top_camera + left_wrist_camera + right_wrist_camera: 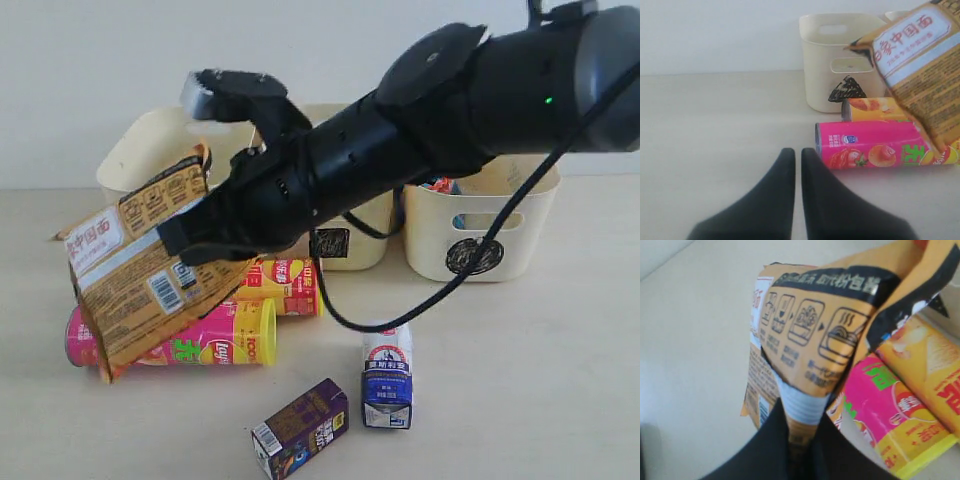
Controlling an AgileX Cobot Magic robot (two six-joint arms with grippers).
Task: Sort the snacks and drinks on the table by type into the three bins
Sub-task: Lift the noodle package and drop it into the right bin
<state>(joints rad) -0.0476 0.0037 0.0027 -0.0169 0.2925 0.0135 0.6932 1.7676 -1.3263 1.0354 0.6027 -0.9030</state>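
Item 1. Right gripper point(192, 240): black, two-fingered, on a thick black arm reaching in from the far right. Its jaws are closed tight on one edge of the packet.

Item 2. Large orange-brown crinkly packet point(140, 270): printed with a barcode and cooking pictograms. It is pinched in the right gripper and hangs tilted at the left of the scene, overlapping the tubes. Whether its low corner touches the table cannot be told.

Item 3. Pink cylindrical chip tube point(215, 345): lies on its side on the table, partly behind the packet.

Item 4. Yellow cylindrical chip tube point(285, 285): lies on its side just beyond the pink one, nearer the tubs.

Item 5. Small white-and-blue drink carton point(387, 378): lies flat, near centre.

Item 6. Small dark purple drink carton point(300, 428): lies tipped over, nearest, just left of the white one.

Item 7. Three cream plastic tubs in a far row: triangle-marked at left point(150, 140), square-marked in the middle point(330, 112), circle-marked at right point(480, 225).

Item 8. Left gripper point(797, 155): black fingers pressed together, holding nothing, over bare table.

Item 9. Pale beige table point(560, 380).
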